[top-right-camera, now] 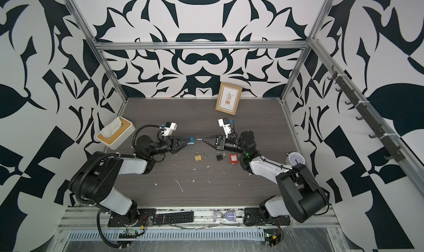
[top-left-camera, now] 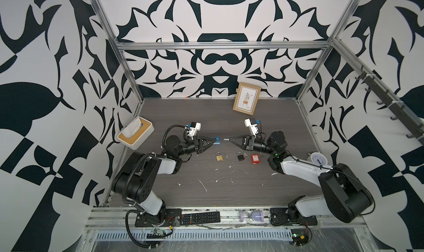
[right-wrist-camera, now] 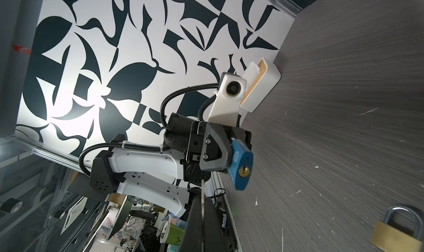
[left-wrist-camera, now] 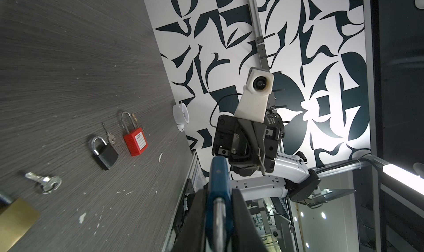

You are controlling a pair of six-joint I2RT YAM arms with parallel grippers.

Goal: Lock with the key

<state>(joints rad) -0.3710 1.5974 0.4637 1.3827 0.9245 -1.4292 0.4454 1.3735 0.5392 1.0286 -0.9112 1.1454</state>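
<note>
Grey wood-grain tabletop (top-left-camera: 206,175), with black-and-white patterned walls on 3 sides. Left gripper (top-left-camera: 212,142) is clamped narrowly on the blue padlock (top-left-camera: 217,140), which is held clear of the surface with its brass keyhole (right-wrist-camera: 243,170) facing the right arm. Right gripper (top-left-camera: 230,138) is pinched tight on the key (top-left-camera: 226,138), blade pointing at the lock. Tip and lock are near but apart in both top views. A brass padlock (top-left-camera: 219,156), black padlock (top-left-camera: 240,156) and red padlock (top-left-camera: 255,158) lie in a row, nearer the arm bases.
</note>
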